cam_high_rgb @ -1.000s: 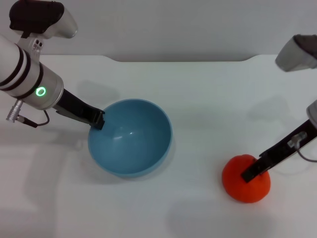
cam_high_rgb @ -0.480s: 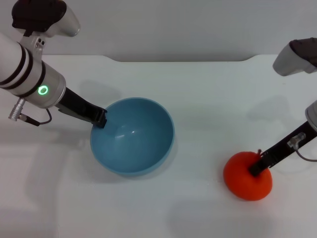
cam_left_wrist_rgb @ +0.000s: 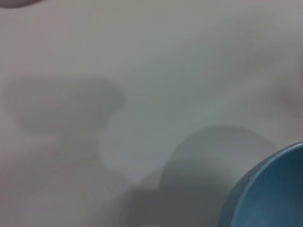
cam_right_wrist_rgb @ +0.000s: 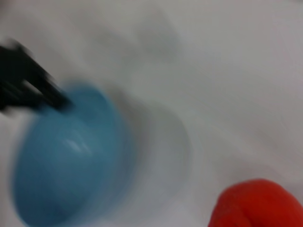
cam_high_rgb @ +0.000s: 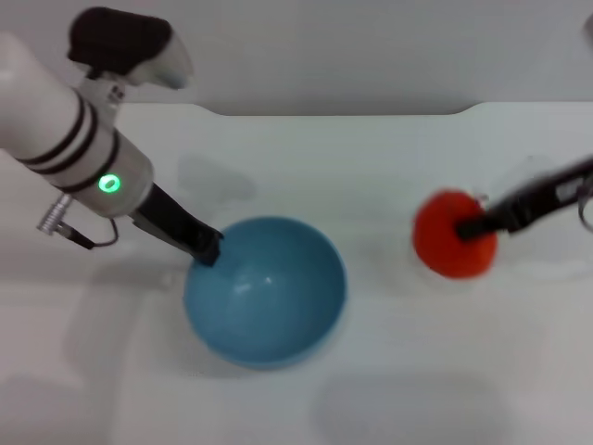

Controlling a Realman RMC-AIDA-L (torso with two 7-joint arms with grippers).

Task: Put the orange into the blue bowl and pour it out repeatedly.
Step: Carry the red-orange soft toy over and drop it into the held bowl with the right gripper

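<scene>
White tabletop spans our workspace. We see the blue bowl near the centre, upright and empty. Our left gripper is clamped on the bowl's rim at its 10 o'clock edge. At 3 o'clock from the bowl, well apart, our right gripper grasps the orange, apparently raised off the table. The right wrist view shows the orange and the bowl.
</scene>
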